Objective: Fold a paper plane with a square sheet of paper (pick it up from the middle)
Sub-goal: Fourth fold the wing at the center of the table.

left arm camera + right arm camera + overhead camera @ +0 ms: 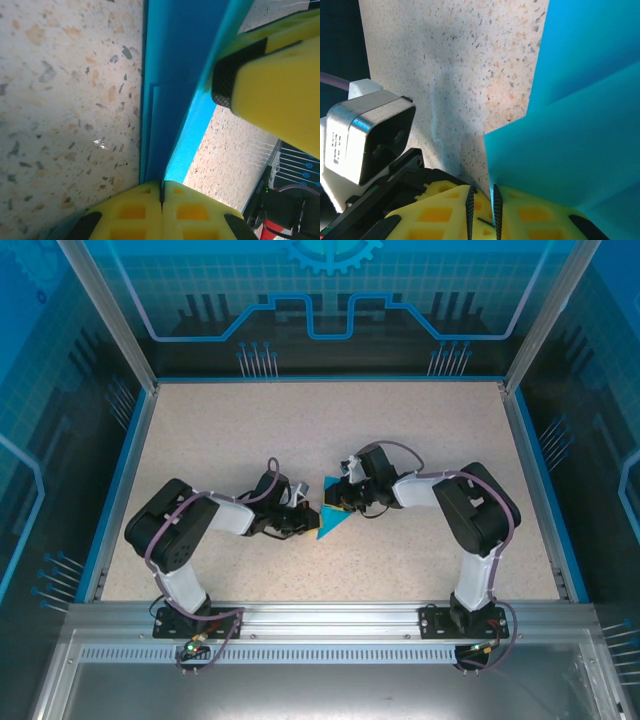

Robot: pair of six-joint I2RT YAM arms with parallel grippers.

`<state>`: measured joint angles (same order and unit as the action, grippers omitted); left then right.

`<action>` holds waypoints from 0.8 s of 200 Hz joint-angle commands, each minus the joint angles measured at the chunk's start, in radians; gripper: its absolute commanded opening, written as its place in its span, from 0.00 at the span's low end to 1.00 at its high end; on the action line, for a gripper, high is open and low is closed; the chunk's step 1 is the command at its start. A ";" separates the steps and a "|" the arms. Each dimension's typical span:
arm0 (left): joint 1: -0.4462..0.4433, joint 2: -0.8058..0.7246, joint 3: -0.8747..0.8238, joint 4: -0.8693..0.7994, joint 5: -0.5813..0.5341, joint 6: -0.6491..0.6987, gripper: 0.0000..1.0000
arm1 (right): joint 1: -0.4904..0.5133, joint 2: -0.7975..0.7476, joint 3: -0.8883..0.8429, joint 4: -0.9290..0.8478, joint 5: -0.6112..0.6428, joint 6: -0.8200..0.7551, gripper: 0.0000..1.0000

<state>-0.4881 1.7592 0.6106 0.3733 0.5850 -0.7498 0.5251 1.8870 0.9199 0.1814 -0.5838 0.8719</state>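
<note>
In the middle of the speckled tabletop point(300, 430), the two arms meet tip to tip over the sheet of paper point(330, 520). It lies there as a creased cyan-blue triangle, one point towards the near edge. The left hand point(303, 519) reaches in from the left and touches the paper's left side. The right hand point(343, 502) comes from the right and sits over its far part.

From the left wrist, the left hand point(161, 192) has its yellow fingers pressed together. The folded edge of the paper point(175, 75) runs straight down into the seam between them, so it is clamped on the sheet. One raised flap stands up off the tabletop, and a finger point(280, 85) of the right hand rests against it.

From the right wrist, the right hand point(482, 202) shows a thin slit between its dark pads. The paper point(580, 125) comes down to that slit, but I cannot tell whether it is pinched there. A grey camera housing point(367, 140) sits to the left.
</note>
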 commanded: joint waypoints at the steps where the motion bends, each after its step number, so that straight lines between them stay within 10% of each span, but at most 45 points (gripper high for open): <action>1: 0.009 0.041 0.012 -0.013 0.032 0.024 0.03 | -0.015 0.028 0.027 -0.011 0.004 -0.009 0.21; 160: 0.040 0.097 0.017 0.007 0.065 -0.043 0.02 | -0.062 -0.075 -0.008 -0.048 -0.034 -0.042 0.23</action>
<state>-0.4515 1.8095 0.6277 0.3992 0.6880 -0.7853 0.4496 1.8088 0.9211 0.1509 -0.6025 0.8440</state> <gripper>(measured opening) 0.060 0.233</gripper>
